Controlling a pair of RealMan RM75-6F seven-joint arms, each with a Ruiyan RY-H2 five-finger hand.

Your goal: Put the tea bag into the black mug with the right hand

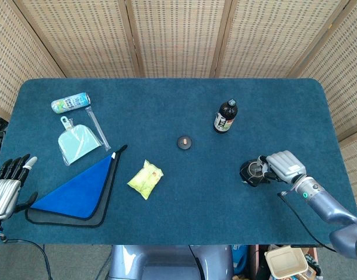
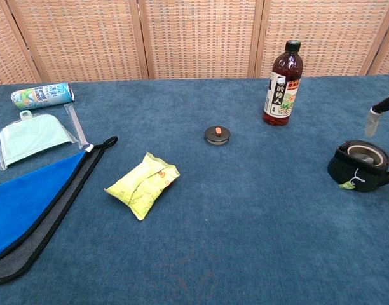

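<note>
Tea bag itself is down inside the black mug (image 2: 361,166), at the near right of the table (image 1: 167,221); only its string over the rim and its small yellow-green tag (image 2: 347,185) on the mug's near side can be seen. The right hand (image 1: 282,165) is just beside the mug on its right, raised above it, holding nothing, with fingers apart; one fingertip (image 2: 372,122) hangs above the mug's far rim without touching. The left hand (image 1: 8,185) is at the near left edge of the table, empty, fingers straight and slightly spread.

On the near left lies a folded blue and grey cloth with black border. Right of it, near the middle, is a yellow-green packet (image 2: 142,184). Farther away there is a small round black lid with an orange spot (image 2: 217,134). On the left, a pale green dustpan in clear wrapping (image 1: 77,142) lies, and beyond it a can (image 1: 70,103) on its side. A dark bottle (image 2: 282,84) stands upright, far from the mug.
</note>
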